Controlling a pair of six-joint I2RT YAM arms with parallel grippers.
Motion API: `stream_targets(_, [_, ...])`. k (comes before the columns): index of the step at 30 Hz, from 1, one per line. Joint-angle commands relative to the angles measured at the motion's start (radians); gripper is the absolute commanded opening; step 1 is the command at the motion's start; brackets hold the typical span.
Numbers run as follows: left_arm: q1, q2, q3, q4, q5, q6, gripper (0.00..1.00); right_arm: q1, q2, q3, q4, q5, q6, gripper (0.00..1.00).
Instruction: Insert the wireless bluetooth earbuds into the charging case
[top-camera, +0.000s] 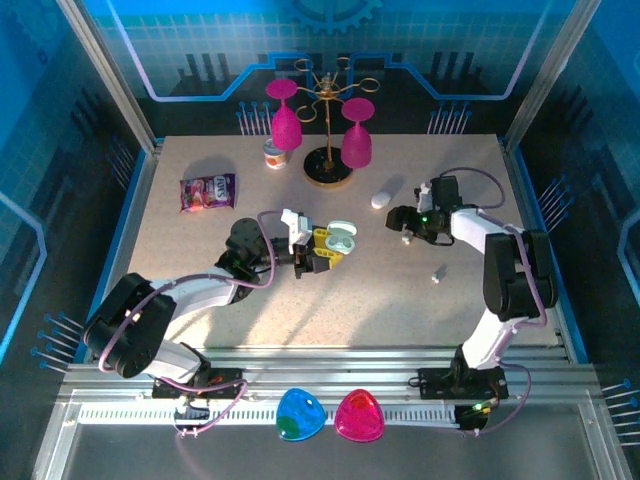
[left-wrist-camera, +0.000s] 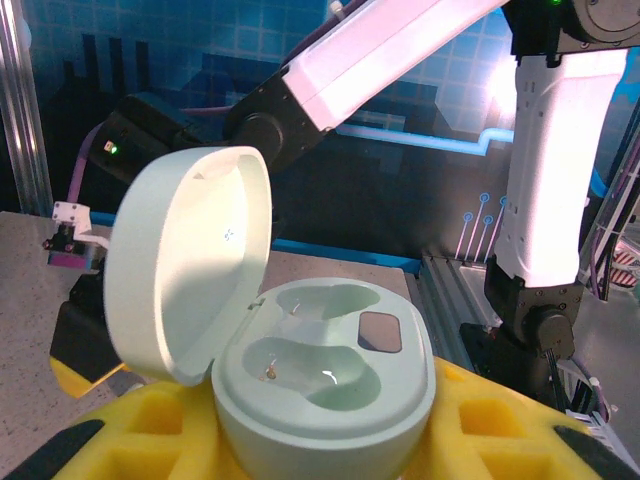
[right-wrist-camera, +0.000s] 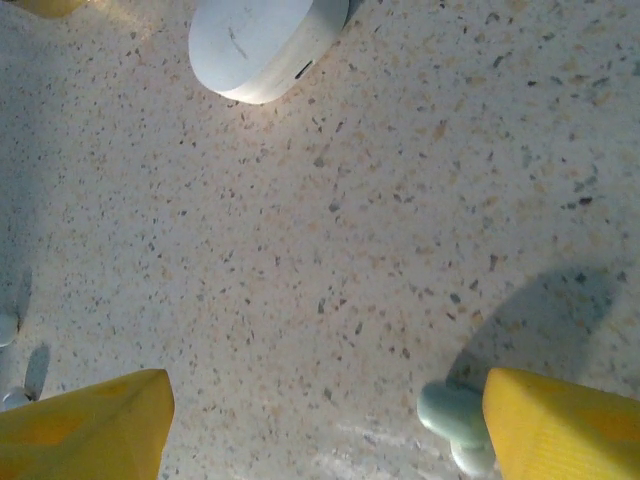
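Left gripper (top-camera: 322, 250) clamps open case (left-wrist-camera: 325, 385) | right gripper (right-wrist-camera: 325, 400) spread wide, earbud (right-wrist-camera: 452, 420) on table (right-wrist-camera: 350, 250) below one finger (right-wrist-camera: 560, 430), ungripped | risk: off-centre closing may flick earbud away or pinch it askew.

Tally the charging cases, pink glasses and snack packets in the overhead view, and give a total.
Charging cases: 2, the mint case and the white case
Pink glasses: 2, the left glass and the right glass
Snack packet: 1
Total: 5
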Motion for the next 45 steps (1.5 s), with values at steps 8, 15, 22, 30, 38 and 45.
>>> stream_targets(8, [0.001, -0.006, 0.004, 0.001, 0.016, 0.037, 0.28, -0.016, 0.012, -0.037, 0.031, -0.028, 0.002, 0.82])
stream_targets(15, [0.0, -0.006, 0.008, 0.006, 0.021, 0.029, 0.28, -0.011, -0.015, -0.082, 0.048, -0.053, -0.006, 0.81])
stream_targets(22, [0.0, -0.01, 0.008, 0.001, 0.021, 0.033, 0.28, 0.001, -0.039, -0.1, 0.043, -0.11, 0.013, 0.79])
stream_targets(30, [0.0, -0.011, 0.004, 0.001, 0.02, 0.032, 0.28, 0.008, -0.089, -0.113, 0.005, -0.076, 0.007, 0.77])
stream_targets(38, [0.0, -0.012, 0.004, -0.003, 0.019, 0.033, 0.28, -0.022, -0.015, -0.029, -0.032, -0.09, -0.083, 0.77])
stream_targets(45, [0.001, -0.012, 0.006, -0.011, 0.02, 0.034, 0.28, -0.045, 0.067, 0.016, -0.004, -0.157, -0.099, 0.77])
